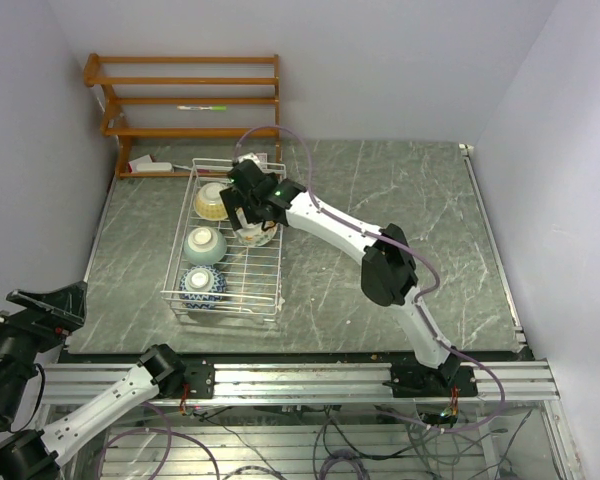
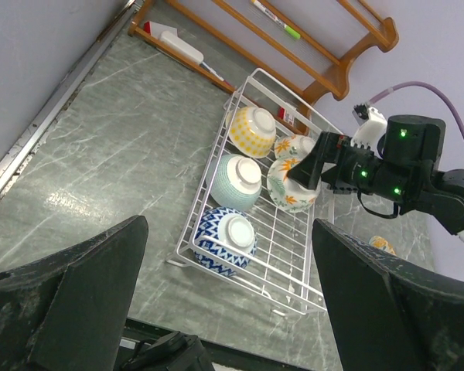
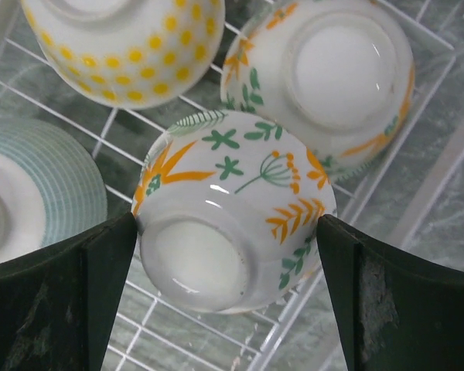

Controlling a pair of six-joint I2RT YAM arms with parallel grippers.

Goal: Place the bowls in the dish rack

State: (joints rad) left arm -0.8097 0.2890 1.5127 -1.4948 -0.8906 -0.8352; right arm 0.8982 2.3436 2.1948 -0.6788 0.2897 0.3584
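Observation:
The white wire dish rack stands left of centre on the table. Its left column holds a yellow-dotted bowl, a mint green bowl and a blue-patterned bowl, all bottom up. My right gripper is open around an orange-flowered bowl that sits bottom up in the rack's right column. Another orange-flowered bowl lies in the rack's far right corner. My left gripper is open and empty, raised at the near left, off the table.
A brown wooden slatted shelf stands against the back wall behind the rack, with a white object at its foot. A small orange-patterned thing lies on the table right of the rack, mostly hidden. Walls close both sides.

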